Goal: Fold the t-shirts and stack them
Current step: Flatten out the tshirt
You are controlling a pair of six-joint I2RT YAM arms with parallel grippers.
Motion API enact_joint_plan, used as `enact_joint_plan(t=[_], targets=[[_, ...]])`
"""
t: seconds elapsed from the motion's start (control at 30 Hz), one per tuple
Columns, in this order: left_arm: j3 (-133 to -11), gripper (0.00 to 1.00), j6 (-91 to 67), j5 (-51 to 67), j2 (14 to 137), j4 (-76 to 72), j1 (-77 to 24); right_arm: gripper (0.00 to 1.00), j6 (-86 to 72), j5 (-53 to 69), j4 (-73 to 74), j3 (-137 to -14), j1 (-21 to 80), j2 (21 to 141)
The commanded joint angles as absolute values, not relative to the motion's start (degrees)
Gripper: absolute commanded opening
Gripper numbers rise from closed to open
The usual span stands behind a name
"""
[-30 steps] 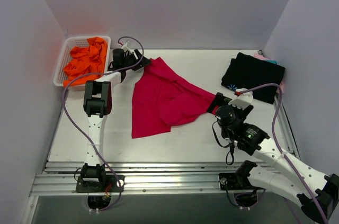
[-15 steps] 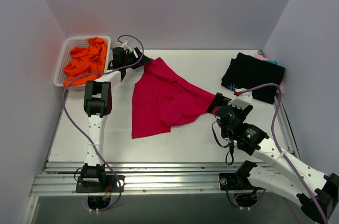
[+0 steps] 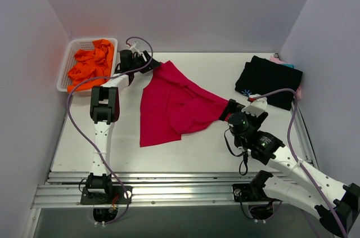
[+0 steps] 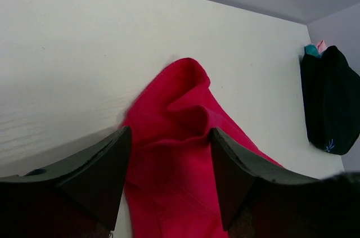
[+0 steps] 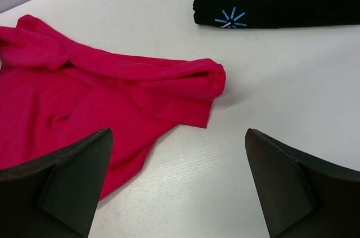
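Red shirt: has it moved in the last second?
No. The red shirt lies where it was, the same gap between it and the basket.

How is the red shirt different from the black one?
The red t-shirt lies spread out and rumpled mid-table; the black t-shirt is folded at the far right. The red is plain; the black has a small blue mark. Both are soft cloth on the table.

I work over a white table with a faint wood grain, matte under soft, even light. A pale lilac-grey back wall rises straight from its far edge. A left wall and a right wall of the same plain colour close in the sides. Silver metal rails run along the near edge.
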State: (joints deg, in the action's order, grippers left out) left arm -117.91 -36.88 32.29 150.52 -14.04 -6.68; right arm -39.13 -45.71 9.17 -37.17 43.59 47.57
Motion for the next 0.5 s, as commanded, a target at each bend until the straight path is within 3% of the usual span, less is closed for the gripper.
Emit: enact_joint_plan(t=[0.0,0.2,0.3,0.33,0.47], targets=[[-121.03,0.66,-36.83,34.89,151.52,-12.57,-6.85,1.00,-39.29,-47.90,8.61,-36.83,43.77,46.76],[-119.53,0.56,-36.91,35.16,150.82,-13.27,-6.94,1.00,-39.46,-47.73,8.88,-36.74,43.86,46.06],[-119.62,0.45,-37.26,35.24,151.00,-13.36,-6.86,1.00,-39.64,-47.64,9.05,-36.56,43.77,45.79],[-119.71,0.35,-37.35,35.42,151.17,-13.36,-6.86,1.00,-39.64,-47.64,9.05,-36.56,43.77,45.88],[-119.71,0.15,-38.05,35.51,151.35,-13.80,-6.59,1.00,-39.73,-47.37,9.14,-36.56,43.77,45.97]])
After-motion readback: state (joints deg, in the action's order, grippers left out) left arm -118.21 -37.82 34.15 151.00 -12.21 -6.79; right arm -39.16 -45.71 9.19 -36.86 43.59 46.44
